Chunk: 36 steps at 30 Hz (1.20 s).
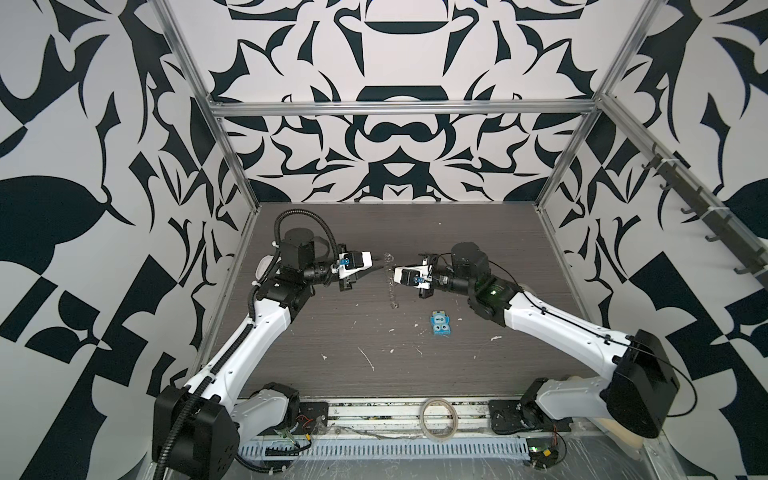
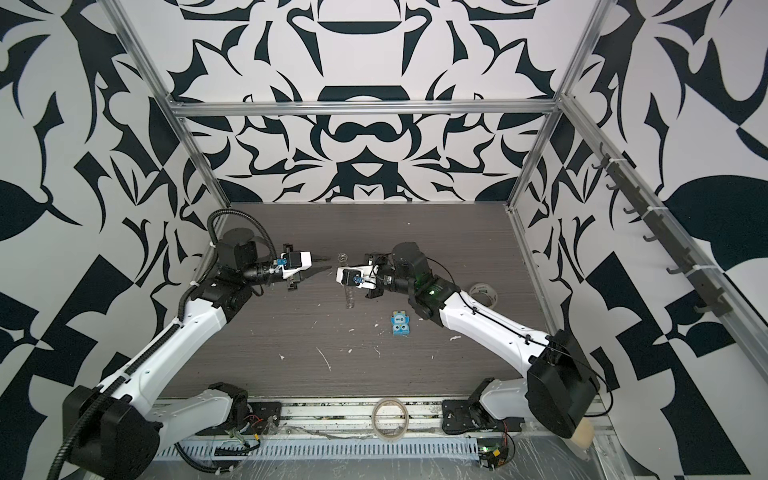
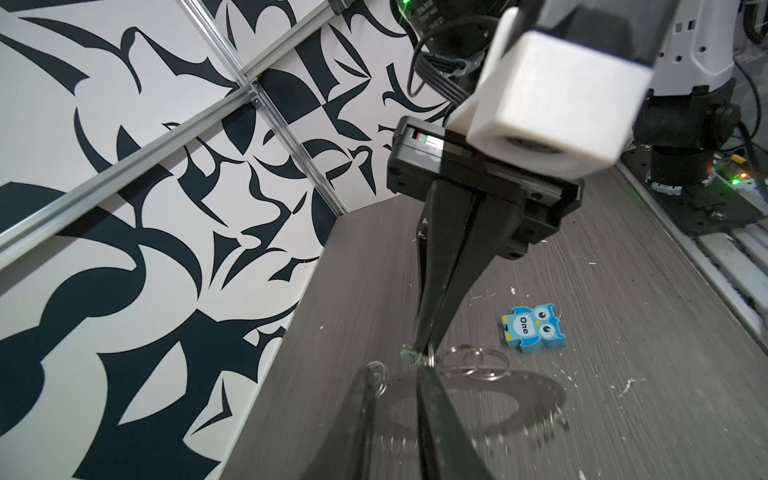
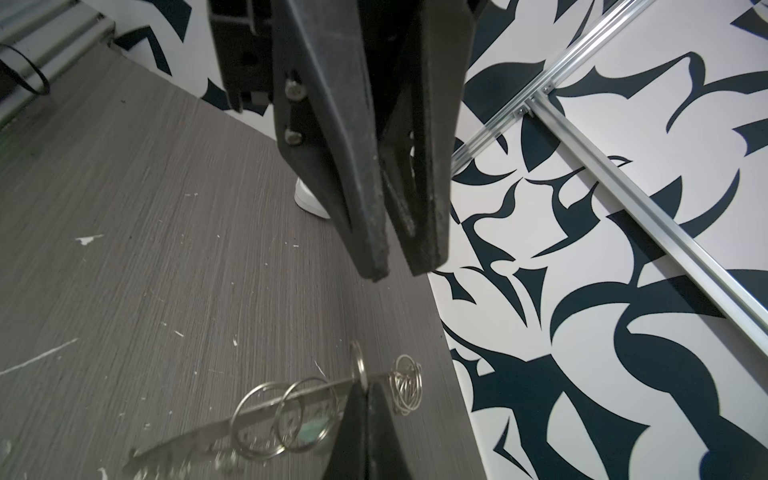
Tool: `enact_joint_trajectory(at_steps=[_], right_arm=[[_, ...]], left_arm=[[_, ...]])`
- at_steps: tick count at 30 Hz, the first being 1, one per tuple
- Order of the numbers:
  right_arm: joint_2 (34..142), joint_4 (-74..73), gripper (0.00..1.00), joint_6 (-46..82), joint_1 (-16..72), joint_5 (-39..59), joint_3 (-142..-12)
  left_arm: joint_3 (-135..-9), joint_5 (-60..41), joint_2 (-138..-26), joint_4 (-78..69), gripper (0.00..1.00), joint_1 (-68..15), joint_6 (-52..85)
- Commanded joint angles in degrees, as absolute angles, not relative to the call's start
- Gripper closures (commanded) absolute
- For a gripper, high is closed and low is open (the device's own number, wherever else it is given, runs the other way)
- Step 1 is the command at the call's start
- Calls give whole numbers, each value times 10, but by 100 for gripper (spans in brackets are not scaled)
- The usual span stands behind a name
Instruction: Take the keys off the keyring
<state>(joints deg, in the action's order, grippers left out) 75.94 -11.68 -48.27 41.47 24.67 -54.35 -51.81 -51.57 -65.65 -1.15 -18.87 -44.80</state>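
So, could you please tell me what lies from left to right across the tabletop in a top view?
left claw → keyring → blue owl → tape roll

Place: robotics lab test cell.
Enclosure: aluminium frame (image 1: 399,109) carrying black-and-white patterned walls (image 1: 83,208).
Machines: left arm (image 1: 249,336) and right arm (image 1: 552,328), mounted at the front of a grey tabletop (image 1: 457,374).
Wiring: exposed cables (image 1: 556,441) beside a slotted cable duct (image 1: 374,451).

keyring (image 3: 540,388): polished grey metal, shiny wire rings | table (image 3: 644,299): matt grey woodgrain | owl piece (image 3: 534,328): matt blue
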Motion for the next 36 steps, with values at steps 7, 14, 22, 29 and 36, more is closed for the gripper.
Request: enact_joint_trajectory(at_steps=[7, 14, 22, 29, 36], right_arm=[[763, -25, 100, -498, 425, 224, -625], [776, 11, 100, -492, 432, 210, -655], [783, 17, 100, -491, 435, 209, -669], [784, 21, 100, -491, 438, 212, -671], [786, 27, 100, -490, 440, 217, -678]], left_arm=[[-573, -504, -704, 113, 78, -209, -523], [-580, -502, -711, 126, 77, -218, -529], [-594, -493, -725, 151, 78, -225, -535], [-601, -475, -751, 158, 79, -227, -529], [-608, -471, -758, 158, 95, -230, -525]])
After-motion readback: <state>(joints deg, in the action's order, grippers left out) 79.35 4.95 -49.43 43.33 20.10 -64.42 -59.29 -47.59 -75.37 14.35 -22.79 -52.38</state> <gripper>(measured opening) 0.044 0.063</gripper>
